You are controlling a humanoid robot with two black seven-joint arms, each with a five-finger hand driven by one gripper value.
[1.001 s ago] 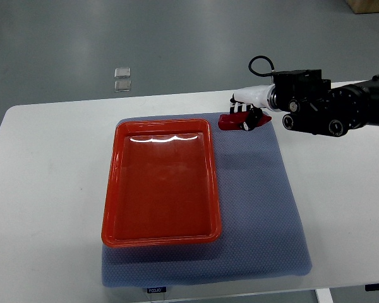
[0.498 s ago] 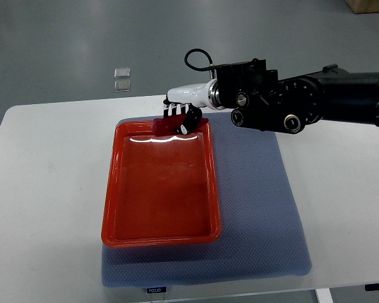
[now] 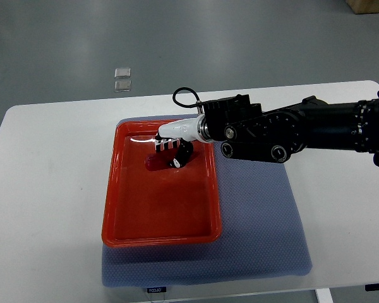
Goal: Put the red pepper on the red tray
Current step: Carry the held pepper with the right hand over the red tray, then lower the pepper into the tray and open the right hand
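The red tray [image 3: 123, 214] lies on a blue-grey mat [image 3: 259, 221] in the middle of the white table. My right arm comes in from the right edge and reaches over the tray's far part. My right hand [image 3: 172, 151] is shut on the red pepper [image 3: 154, 163], a small dark red piece held low over the tray's upper middle. I cannot tell whether the pepper touches the tray floor. My left arm is out of view.
The white table [image 3: 44, 189] extends to the left and right of the mat. Two small clear squares [image 3: 122, 78] lie on the grey floor beyond the table's far edge.
My right hand has carried the red pepper leftward from the mat's far right, over the tray's far rim, and down into the tray's upper middle.
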